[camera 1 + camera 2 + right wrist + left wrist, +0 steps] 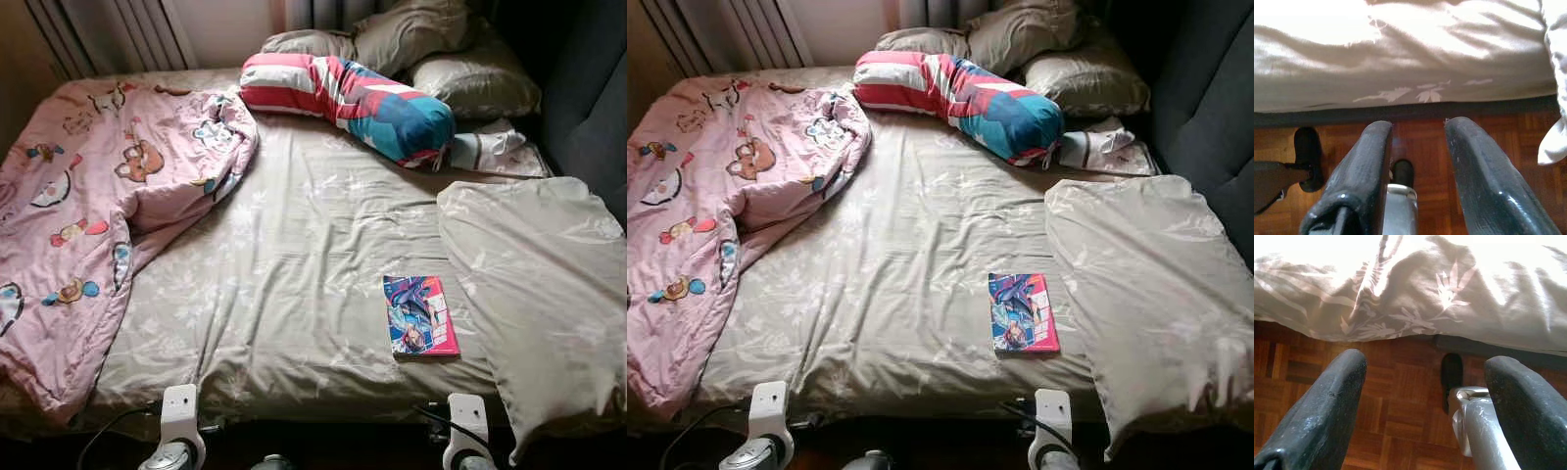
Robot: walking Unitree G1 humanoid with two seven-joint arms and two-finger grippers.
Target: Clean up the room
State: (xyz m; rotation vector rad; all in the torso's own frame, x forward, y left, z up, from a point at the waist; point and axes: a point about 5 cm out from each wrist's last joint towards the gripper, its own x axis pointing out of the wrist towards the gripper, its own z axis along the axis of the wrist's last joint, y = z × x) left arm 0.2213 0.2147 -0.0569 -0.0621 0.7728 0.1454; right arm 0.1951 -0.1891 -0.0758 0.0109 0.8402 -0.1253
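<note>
Bed (294, 284) with a grey floral sheet is taking up most of the head view, its foot edge just ahead of the robot. Pink cartoon-print quilt (88, 225) is lying bunched over the bed's left side, drooping off the near left corner. Loose grey floral pillowcase or pillow (534, 284) is lying flat on the right side, hanging over the foot edge. Striped red, white and teal bolster (343, 98) is lying across the head end, with grey pillows (460, 69) stacked behind it. Colourful illustrated book (419, 315) is sitting flat on the sheet near the foot edge, just left of the flat pillowcase, not touching it.

Both arms are held just in front of the bed edge, a little above the bed's top. Left claw (1425, 401) is spread wide, gripping nothing, pointing over the parquet floor (1396, 387). Right claw (1418, 161) is parted narrower, also empty, facing the sheet overhang.
</note>
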